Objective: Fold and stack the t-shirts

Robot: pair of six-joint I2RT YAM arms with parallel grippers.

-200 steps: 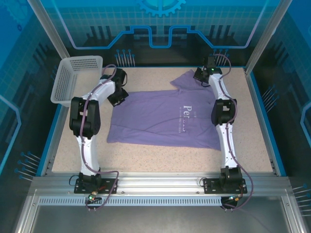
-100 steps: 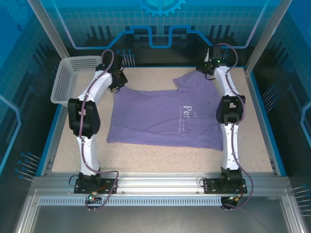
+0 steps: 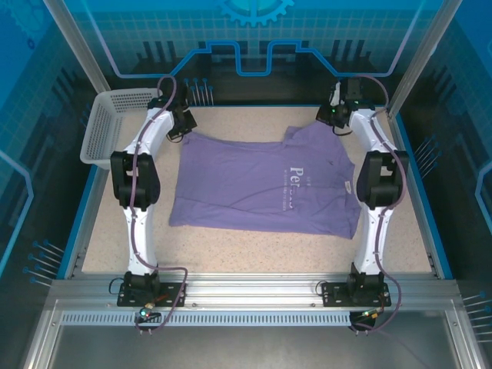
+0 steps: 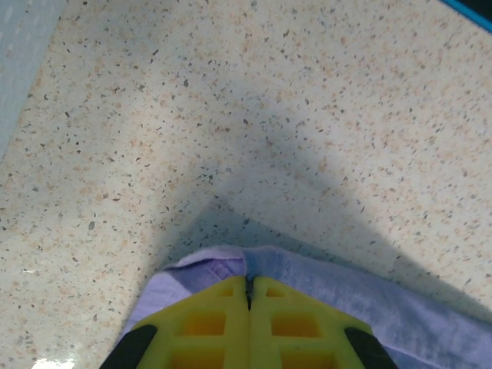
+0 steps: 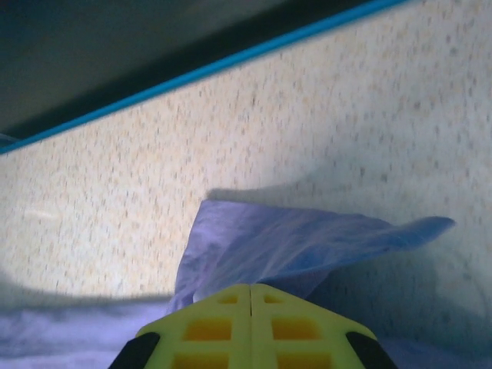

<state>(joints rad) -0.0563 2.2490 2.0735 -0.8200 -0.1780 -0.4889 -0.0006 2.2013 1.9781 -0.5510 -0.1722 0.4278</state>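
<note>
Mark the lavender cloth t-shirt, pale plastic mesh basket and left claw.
lavender cloth t-shirt (image 3: 246, 184), top view, chest panel
pale plastic mesh basket (image 3: 98, 138), top view, side wall
left claw (image 4: 247, 281), left wrist view, fingertip seam

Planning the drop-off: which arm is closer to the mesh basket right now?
Left. The left fingers pinch the t-shirt at its far corner, just right of the basket; the right fingers grip its opposite far corner, across the table.

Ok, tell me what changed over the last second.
The left gripper and right gripper, both shut on the shirt, moved farther back, the right one also rightward, stretching the cloth flatter. The basket and the shirt's near hem stayed put.
</note>
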